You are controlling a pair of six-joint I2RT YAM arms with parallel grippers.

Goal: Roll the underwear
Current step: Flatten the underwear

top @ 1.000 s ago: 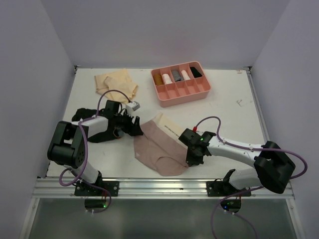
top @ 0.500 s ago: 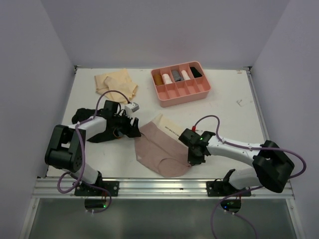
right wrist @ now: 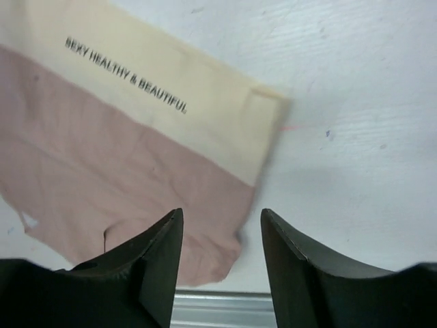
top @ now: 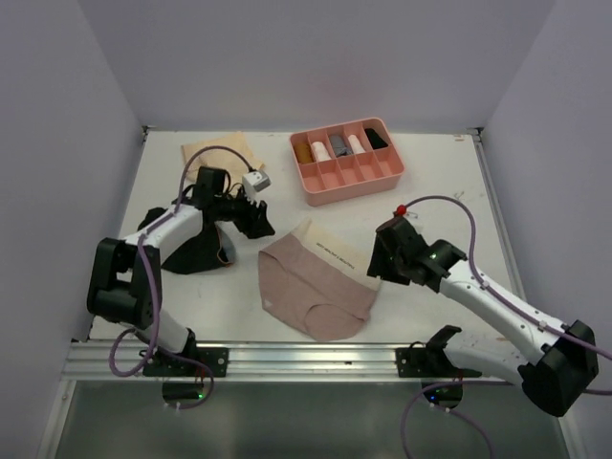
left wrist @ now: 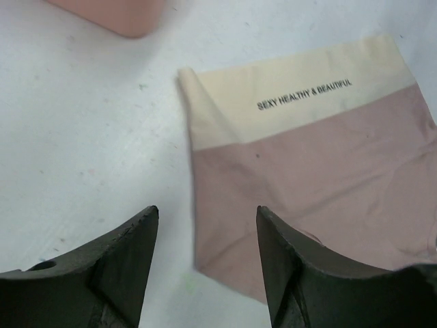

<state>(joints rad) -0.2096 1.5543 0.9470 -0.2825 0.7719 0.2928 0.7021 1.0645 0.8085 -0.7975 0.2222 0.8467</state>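
While both arms hang low over the white table, all three garments lie in the left and middle of it.

- Far left: black underwear, bunched, partly under the left arm's forearm.
- Behind it, toward the back wall: pale tan underwear, flat, partly hidden by the arm and its purple cable.
- Left gripper: jaws spread, nothing between them. It hovers just off the left corner of the pink garment's waistband; the wrist view shows bare table and the cloth edge between the fingers.
- Centre, near the front rail: dusty pink underwear, spread flat and unrolled. The cream waistband faces the back right and carries printed lettering, "SEXY HEALTHY & BEAUTIFUL". One waistband corner is curled up on the left-gripper side.
- Back centre-right: pink divided tray, well apart from the garment. Its compartments hold small rolled pieces, one each: dark yellow, white, grey, pale, black.
- Right gripper: jaws parted, empty, poised by the right end of the waistband, with the cloth's lower right corner showing between the fingers.
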